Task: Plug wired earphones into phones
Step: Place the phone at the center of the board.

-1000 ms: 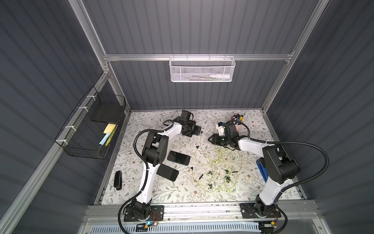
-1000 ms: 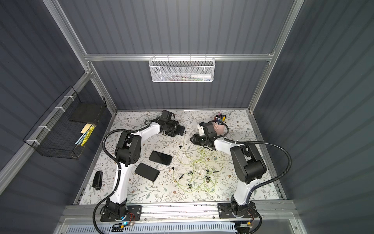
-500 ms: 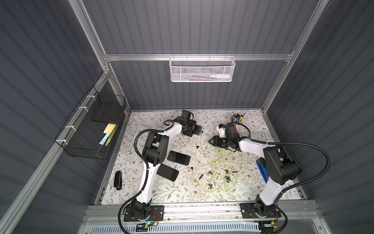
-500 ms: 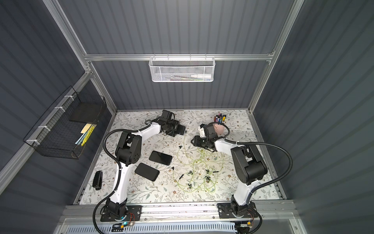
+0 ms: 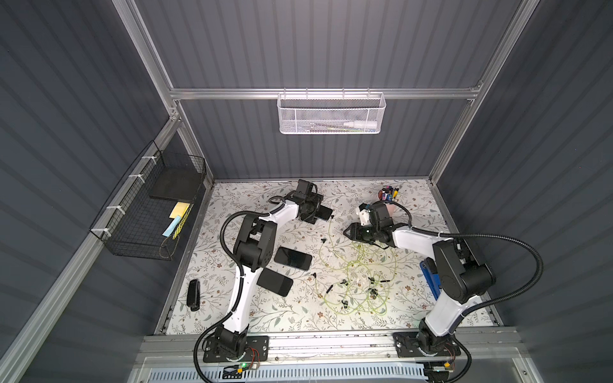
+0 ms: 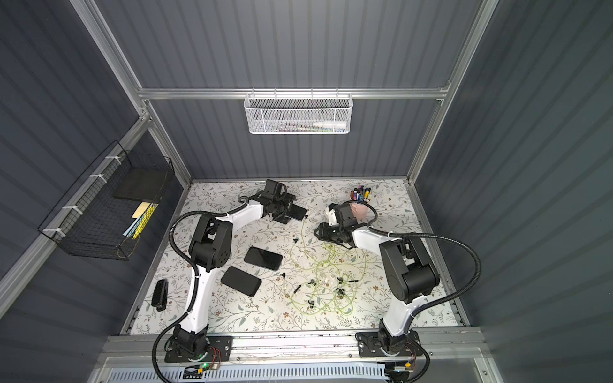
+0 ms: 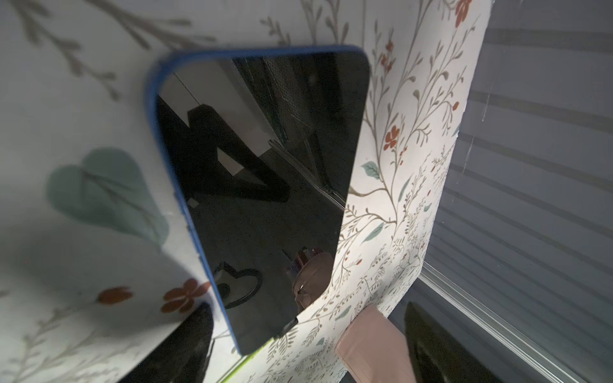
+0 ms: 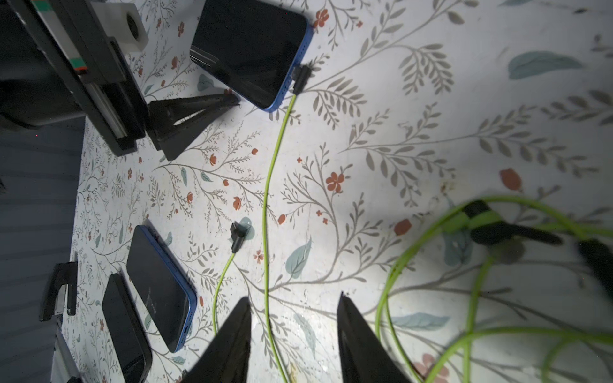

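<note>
Three phones are counted on the floral desk (image 5: 272, 318): a far phone (image 8: 248, 49), a middle phone (image 5: 293, 258) and a near phone (image 5: 275, 282). All are flat and black, with glossy dark screens and rounded corners. A blue rim is seen on the far and the middle one. The middle and near phones are laid side by side just beside the left arm, well apart from the far phone.

The wired earphones (image 5: 355, 278) are seen as one tangle of thin yellow-green cables with small black earbuds and plugs, spread between the phones and the right arm. The sets cannot be counted. One cable is run to the far phone, where its black plug (image 8: 300, 78) is set against the short edge, seemingly inserted. A loose plug (image 8: 237, 235) is laid on the bare desk.

The left tool (image 5: 316, 215) is spread wide astride the far phone, with no grip visible. The right tool (image 8: 294, 296) is partly open, and the plugged cable is passed between its jaws ungripped.

Two baskets are hung on the walls. A white tube (image 5: 360, 124) is kept in the white mesh basket (image 5: 298, 122). A black slab (image 5: 175, 185), a yellow pad (image 5: 180, 209) and a pale blue slip (image 5: 170, 227) are kept in the black wire basket (image 5: 132, 232).
</note>
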Tool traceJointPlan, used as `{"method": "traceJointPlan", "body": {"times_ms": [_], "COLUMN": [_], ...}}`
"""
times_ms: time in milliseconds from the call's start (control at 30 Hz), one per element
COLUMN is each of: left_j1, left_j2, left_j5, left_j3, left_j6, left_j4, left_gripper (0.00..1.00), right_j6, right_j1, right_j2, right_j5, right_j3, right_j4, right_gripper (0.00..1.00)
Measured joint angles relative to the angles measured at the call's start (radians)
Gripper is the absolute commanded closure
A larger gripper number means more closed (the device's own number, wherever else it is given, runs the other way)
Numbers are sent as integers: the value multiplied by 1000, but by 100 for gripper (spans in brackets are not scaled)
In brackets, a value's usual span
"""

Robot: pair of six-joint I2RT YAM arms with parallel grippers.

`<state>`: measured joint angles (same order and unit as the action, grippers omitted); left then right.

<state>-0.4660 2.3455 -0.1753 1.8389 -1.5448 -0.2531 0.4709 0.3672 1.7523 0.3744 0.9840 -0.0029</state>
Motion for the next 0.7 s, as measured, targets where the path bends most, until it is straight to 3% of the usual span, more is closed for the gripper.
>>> {"method": "traceJointPlan", "body": {"times_ms": [167, 333, 600, 700], "left_j1": [3, 31, 131, 134], "left_j2": [-72, -270, -741, -830], "left_j5": [29, 84, 161, 153], "left_j3": [-102, -318, -557, -611], "left_j6": [93, 265, 582, 654], "left_j4": [12, -33, -84, -90], "left_gripper": [9, 9, 10, 10], "right_j6": [10, 47, 106, 117], "right_j1": [23, 155, 335, 372], "right_j2": [-93, -135, 42, 123], "right_j5": [-72, -188, -346, -391], "right_j3": [-2, 29, 251, 338], "right_j4": [-92, -203, -357, -404], "right_gripper": [54, 55, 55, 51]}}
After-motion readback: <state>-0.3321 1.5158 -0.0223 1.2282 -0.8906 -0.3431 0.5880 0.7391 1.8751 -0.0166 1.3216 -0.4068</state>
